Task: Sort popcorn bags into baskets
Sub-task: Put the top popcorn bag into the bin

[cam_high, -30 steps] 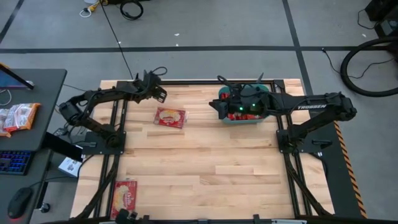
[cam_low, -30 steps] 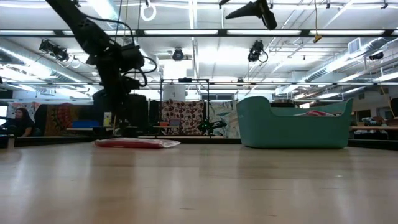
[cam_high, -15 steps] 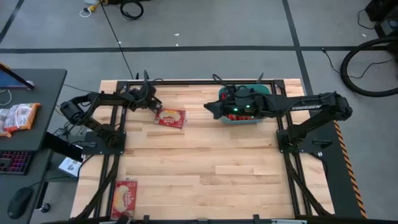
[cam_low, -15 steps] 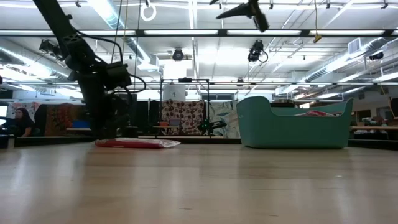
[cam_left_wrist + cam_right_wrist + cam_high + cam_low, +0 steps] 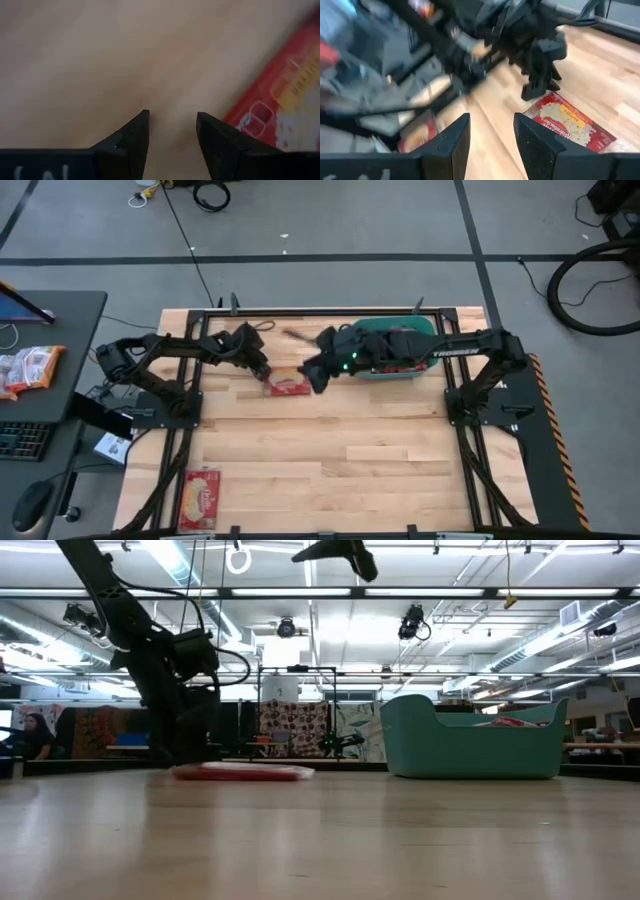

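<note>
A red popcorn bag (image 5: pixel 288 383) with a cream-yellow panel lies flat on the wood table; it also shows in the low view (image 5: pixel 243 772) and the right wrist view (image 5: pixel 570 122). My left gripper (image 5: pixel 263 371) (image 5: pixel 172 120) is open and low at the table, at the bag's left end. My right gripper (image 5: pixel 312 374) (image 5: pixel 490 131) is open and hangs high in the air above the bag's right end (image 5: pixel 300 557). The teal basket (image 5: pixel 470 740) (image 5: pixel 425 327) stands to the right with red packets (image 5: pixel 510 722) inside. A second popcorn bag (image 5: pixel 200 495) lies at the near left corner. My left gripper comes from above and the table's left, fingers pointing down at the wood. The outer side of one finger (image 5: pixel 217 132) is against the bag's left corner (image 5: pixel 231 122). The bag lies flat on the table, and nothing sits between the fingers.
A desk left of the table holds orange-and-white packets (image 5: pixel 30 368) and a keyboard (image 5: pixel 22 440). The right arm (image 5: pixel 440 350) reaches across over the basket. Bare wood (image 5: pixel 340 450) spreads over the table's middle and near half.
My left gripper came down and moved toward the near edge and the right, up to the bag's left end. The bag slid a short way right and nearer along the table. My right gripper swung left from over the basket to above the bag, staying high.
</note>
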Robot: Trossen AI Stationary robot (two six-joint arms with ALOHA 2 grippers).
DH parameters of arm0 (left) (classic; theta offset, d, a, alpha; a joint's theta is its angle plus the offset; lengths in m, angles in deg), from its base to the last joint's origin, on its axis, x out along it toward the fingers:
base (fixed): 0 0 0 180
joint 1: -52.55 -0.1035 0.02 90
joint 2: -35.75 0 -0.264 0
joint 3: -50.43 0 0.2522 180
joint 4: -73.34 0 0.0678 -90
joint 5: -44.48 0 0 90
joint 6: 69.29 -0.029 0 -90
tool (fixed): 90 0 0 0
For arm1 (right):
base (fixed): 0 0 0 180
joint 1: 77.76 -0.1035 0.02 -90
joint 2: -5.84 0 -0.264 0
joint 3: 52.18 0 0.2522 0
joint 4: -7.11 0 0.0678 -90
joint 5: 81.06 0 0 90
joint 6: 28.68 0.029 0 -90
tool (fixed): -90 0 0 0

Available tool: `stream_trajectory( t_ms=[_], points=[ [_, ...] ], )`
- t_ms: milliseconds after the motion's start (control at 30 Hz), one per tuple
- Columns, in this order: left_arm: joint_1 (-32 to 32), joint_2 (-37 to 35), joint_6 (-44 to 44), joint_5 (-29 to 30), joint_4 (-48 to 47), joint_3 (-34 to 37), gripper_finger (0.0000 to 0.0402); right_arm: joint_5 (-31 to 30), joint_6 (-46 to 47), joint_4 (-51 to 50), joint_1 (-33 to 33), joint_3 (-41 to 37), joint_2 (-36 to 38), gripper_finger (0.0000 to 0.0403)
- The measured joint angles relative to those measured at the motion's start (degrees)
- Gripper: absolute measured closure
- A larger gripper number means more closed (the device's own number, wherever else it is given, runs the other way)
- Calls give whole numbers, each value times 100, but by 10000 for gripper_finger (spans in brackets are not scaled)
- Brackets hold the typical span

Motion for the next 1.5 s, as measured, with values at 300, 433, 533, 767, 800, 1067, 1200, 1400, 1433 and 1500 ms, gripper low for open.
stream_trajectory(
  t_ms=[300,433,533,767,800,1067,1200,1400,1433,1500],
  points=[
    [1212,-2,626,-869,-59,0,235,-840,442,-1511,-1204,430,-337,245],
    [1870,2,890,-1357,-24,14,235,-1439,1288,-1996,-1820,421,-440,245],
    [2440,0,1086,-1720,41,37,235,-1894,2409,-2328,-2221,426,-514,245],
    [3742,15,1831,-2091,506,47,235,-2632,5444,-2181,-2962,426,-1185,245],
    [3891,3,1886,-2079,492,46,235,-2646,5762,-2008,-3044,423,-1347,245],
    [4389,-228,1654,-1912,-55,32,235,-2997,6784,-660,-3179,423,-2460,208],
    [4214,-547,1272,-1499,-628,40,235,-2913,6784,-866,-2766,421,-2715,165],
    [3880,-864,465,35,-494,55,235,-2115,6728,-1201,-1938,19,-2622,108],
    [3842,-857,255,279,-385,49,235,-1934,6745,-1092,-1784,-142,-2580,104],
    [3762,-799,-255,529,-196,48,235,-1552,6726,-621,-1505,-530,-2542,103]
  ],
)
